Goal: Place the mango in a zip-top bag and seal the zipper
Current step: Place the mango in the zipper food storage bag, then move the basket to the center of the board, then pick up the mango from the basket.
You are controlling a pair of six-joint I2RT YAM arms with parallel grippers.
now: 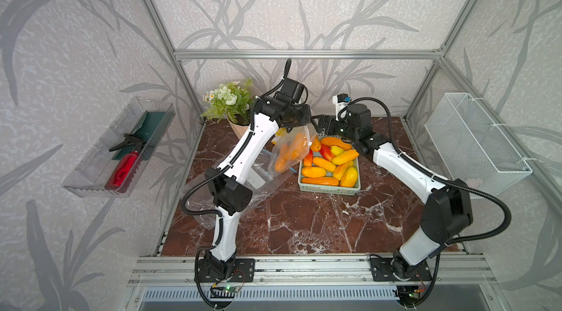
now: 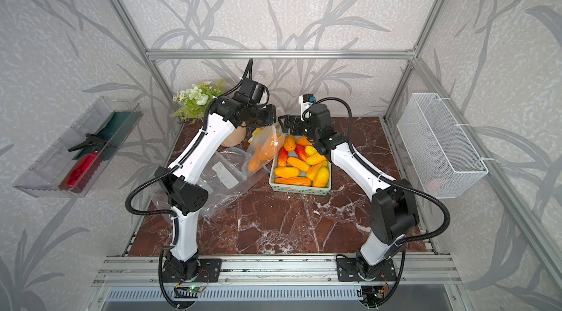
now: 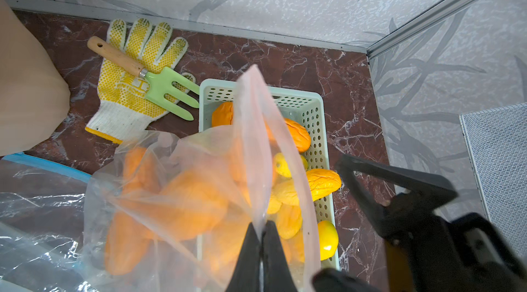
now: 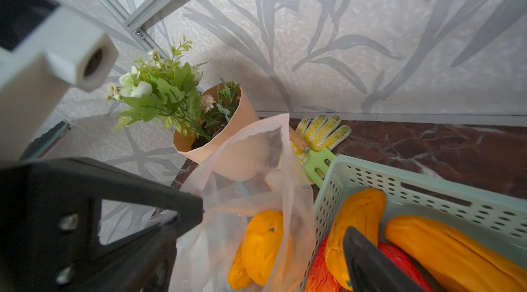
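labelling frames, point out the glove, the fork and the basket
glove (image 3: 117, 96): left wrist view, on the palm
fork (image 3: 160, 81): left wrist view, on the green head
basket (image 1: 330, 191): a top view, on the near wall

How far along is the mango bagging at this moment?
Done: orange mangoes already sit inside the zip-top bag. In hand: the left end effector is shut on the bag's top edge, holding it up beside the basket; the right end effector stands open at the bag's mouth. Left: the mouth gapes, so the zipper is not yet sealed.
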